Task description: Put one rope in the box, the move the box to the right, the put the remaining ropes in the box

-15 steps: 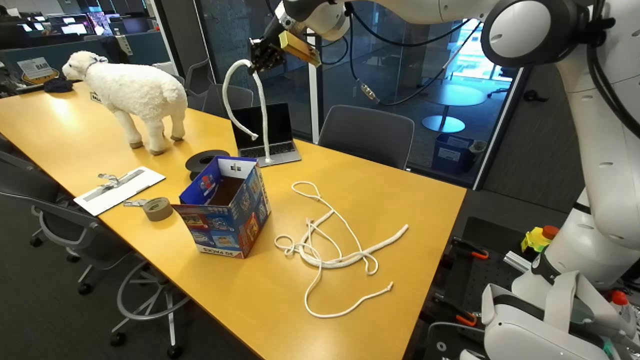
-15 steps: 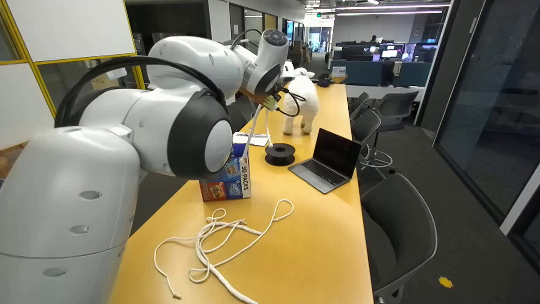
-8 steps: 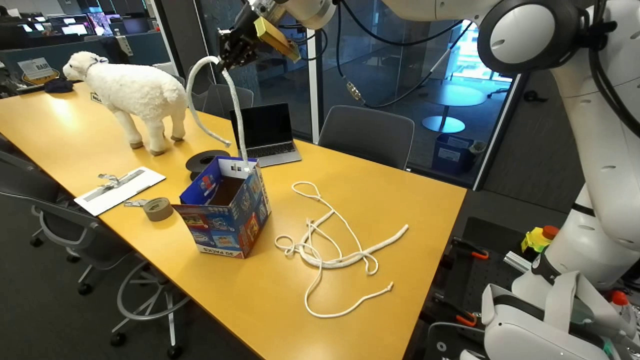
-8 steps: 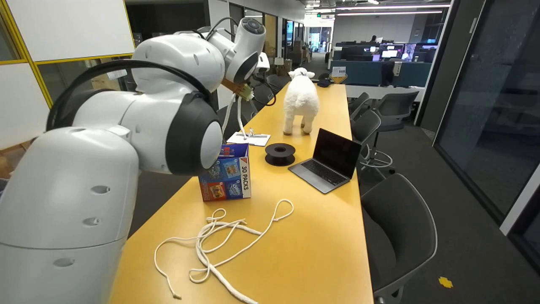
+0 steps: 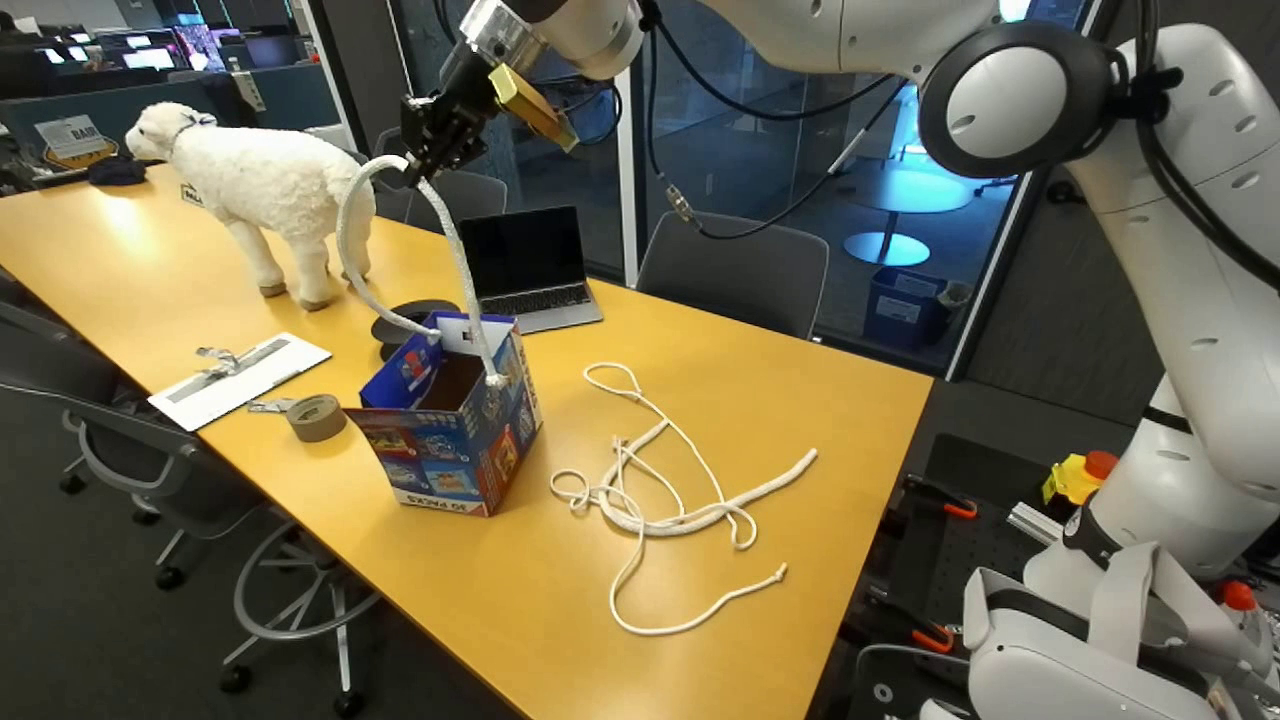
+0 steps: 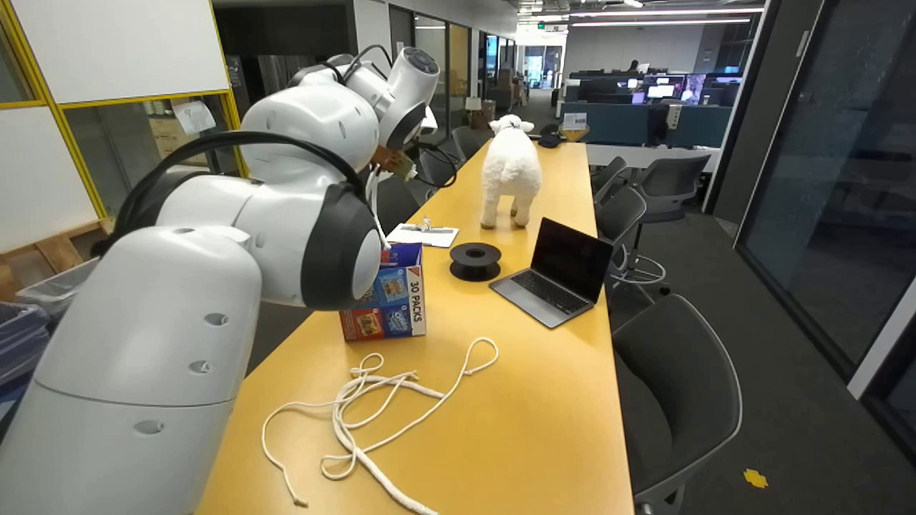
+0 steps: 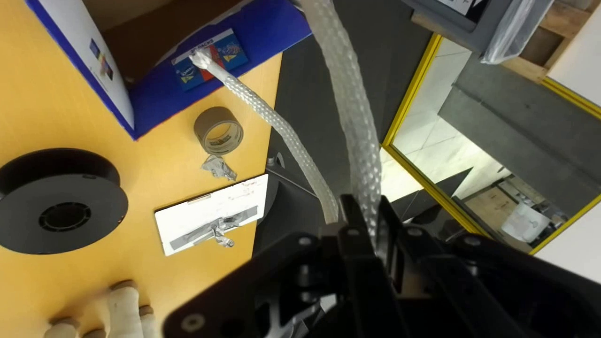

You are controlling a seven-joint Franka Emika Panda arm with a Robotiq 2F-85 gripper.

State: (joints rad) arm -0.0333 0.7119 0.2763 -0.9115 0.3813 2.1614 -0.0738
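"What have the fingers (image 7: 353,239) got?"

"One white rope (image 7: 348,94), pinched narrow between them, arching over with both lengths hanging down."

"And the box (image 5: 500,445)?"

"Upright on the worktop (image 5: 800,400), its top open, lower than the fingers."

"Where do the rope's ends hang?"

"In an exterior view, one shows in front of a printed outer side and the other over the blue inside. I can't tell whether either touches the cardboard. In the wrist view, one length runs out past the upper edge."

"The remaining ropes (image 5: 655,530)?"

"In a loose tangle on the worktop, near the box but apart from it: a thick length with thin cord looped across it."

"What else is round the box?"

"A black spool (image 6: 475,263) just beside it, an open laptop (image 5: 525,255) near both, a roll of tape (image 5: 317,418) and a white clipboard (image 5: 240,380) nearby, and a white toy sheep (image 5: 260,185) farther along."
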